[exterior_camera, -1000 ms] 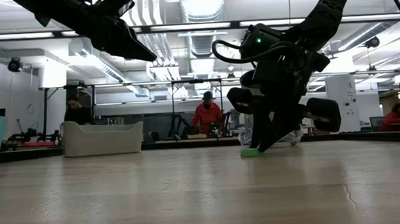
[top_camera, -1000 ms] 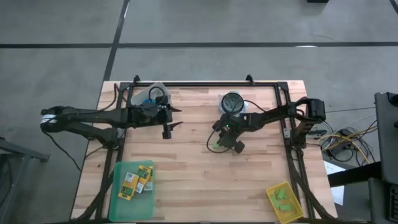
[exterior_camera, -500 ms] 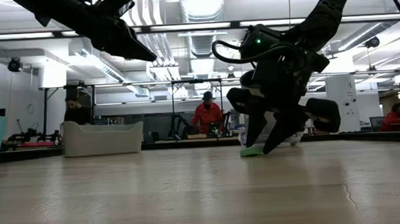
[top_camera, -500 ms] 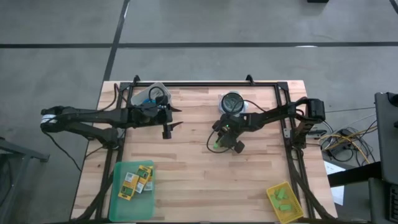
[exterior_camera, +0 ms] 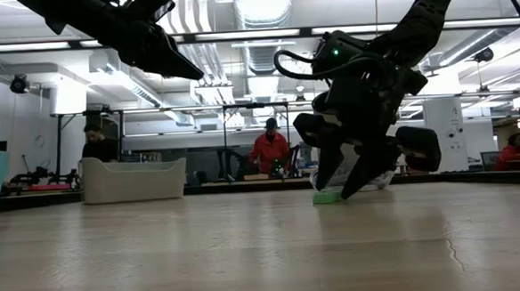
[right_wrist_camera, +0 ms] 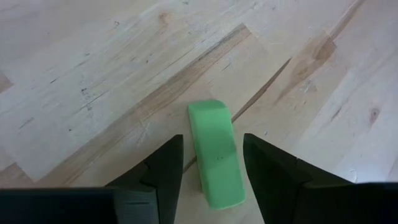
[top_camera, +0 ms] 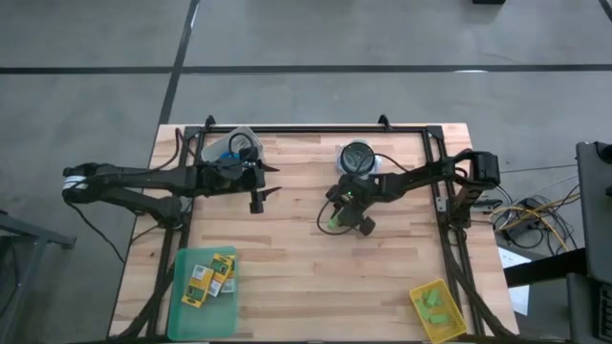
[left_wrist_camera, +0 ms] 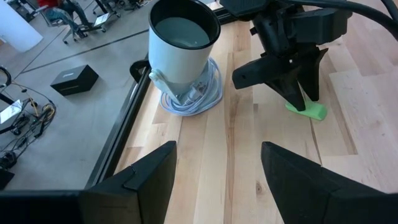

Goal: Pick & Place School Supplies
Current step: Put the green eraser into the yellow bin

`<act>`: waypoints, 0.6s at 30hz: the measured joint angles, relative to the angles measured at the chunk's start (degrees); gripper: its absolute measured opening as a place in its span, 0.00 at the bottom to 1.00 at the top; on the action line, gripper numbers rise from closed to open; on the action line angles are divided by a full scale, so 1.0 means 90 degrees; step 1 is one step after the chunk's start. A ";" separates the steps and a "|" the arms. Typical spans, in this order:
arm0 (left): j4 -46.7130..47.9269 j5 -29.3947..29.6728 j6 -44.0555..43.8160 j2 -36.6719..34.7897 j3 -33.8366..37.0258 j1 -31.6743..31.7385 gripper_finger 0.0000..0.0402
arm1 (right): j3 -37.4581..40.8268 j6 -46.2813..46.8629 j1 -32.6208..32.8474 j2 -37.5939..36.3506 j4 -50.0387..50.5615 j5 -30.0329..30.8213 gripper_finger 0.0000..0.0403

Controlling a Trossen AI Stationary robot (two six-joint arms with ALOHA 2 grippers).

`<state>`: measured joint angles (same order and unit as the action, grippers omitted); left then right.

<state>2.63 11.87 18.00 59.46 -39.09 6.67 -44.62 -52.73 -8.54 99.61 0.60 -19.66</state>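
A small light-green eraser block [right_wrist_camera: 216, 155] lies flat on the wooden table near its middle [top_camera: 333, 224]. My right gripper [right_wrist_camera: 212, 142] slants down over it, open, with one finger on each long side of the block and a thin gap at both; the low view shows its tips spread at the table by the block [exterior_camera: 327, 196]. My left gripper [top_camera: 273, 179] hangs open and empty above the table's far left part; its wrist view shows the block [left_wrist_camera: 306, 110] under the right gripper. Crayon boxes [top_camera: 212, 275] lie in a green tray [top_camera: 178, 291] at the near left.
A white cup on a coil of cable [top_camera: 358, 159] stands just beyond the right gripper. A yellow bin [top_camera: 421, 298] holding green blocks sits at the near right corner. A pale container [top_camera: 229, 143] stands at the far left. Black frame rails [top_camera: 316, 130] border the table.
My right gripper has opened in place: in the low view its fingertips were closed on the green block a second ago and now stand apart. The block stays on the table where it was. The left arm has kept still.
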 joint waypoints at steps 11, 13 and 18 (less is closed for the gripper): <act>0.0001 0.0000 0.0000 0.0000 0.0000 0.0001 0.60 | -0.0029 0.0697 -0.0010 0.0350 -0.0085 -0.0185 0.39; -0.0001 -0.0001 0.0000 0.0000 -0.0001 0.0000 0.60 | -0.0029 0.0657 -0.0020 0.0335 -0.0077 -0.0180 0.38; -0.0002 0.0002 0.0000 0.0000 -0.0001 0.0001 0.60 | -0.0022 0.0634 -0.0039 0.0308 -0.0066 -0.0126 0.34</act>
<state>2.61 11.88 18.00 59.46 -39.09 6.68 -44.82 -47.03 -8.88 102.39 0.01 -20.80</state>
